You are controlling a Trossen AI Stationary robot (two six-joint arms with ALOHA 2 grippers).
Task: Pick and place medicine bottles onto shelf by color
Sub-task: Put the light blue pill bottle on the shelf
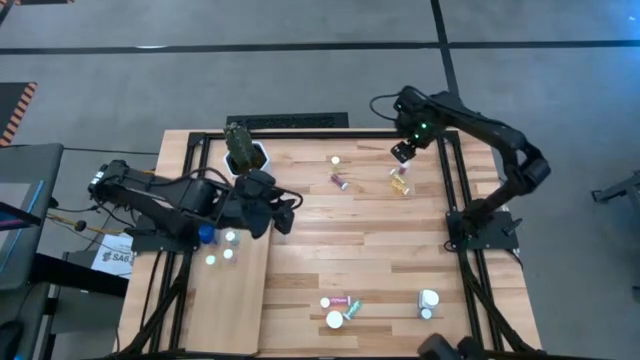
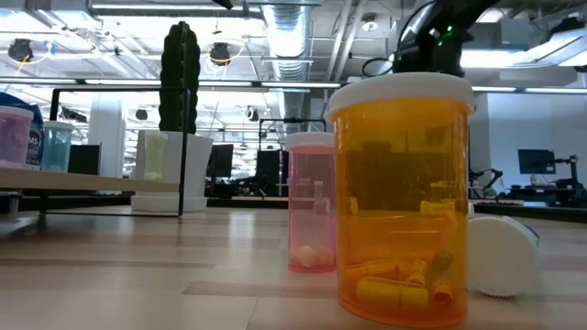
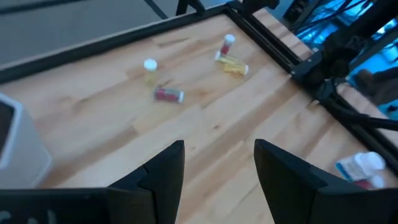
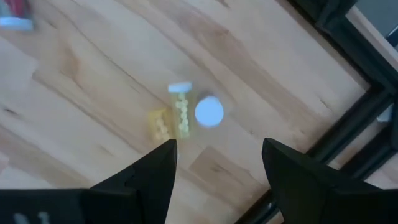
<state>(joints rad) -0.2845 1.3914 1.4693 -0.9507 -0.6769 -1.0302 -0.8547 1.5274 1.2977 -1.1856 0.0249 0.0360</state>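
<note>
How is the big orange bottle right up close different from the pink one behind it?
In the low view, the orange bottle stands nearer the camera and looks bigger; the pink bottle stands farther back, partly hidden by it. The orange bottle's body is amber, with yellow pieces at the bottom; the pink bottle's body is pale pink, with something white inside. Both stand upright on the table and are see-through.

White hexagonal pot (image 1: pixel 247 157) with dark cactus (image 2: pixel 179 78), at tabletop's (image 1: pixel 340 250) far edge, near far-left corner. Paper sheet (image 1: pixel 112 254) beside left edge.
</note>
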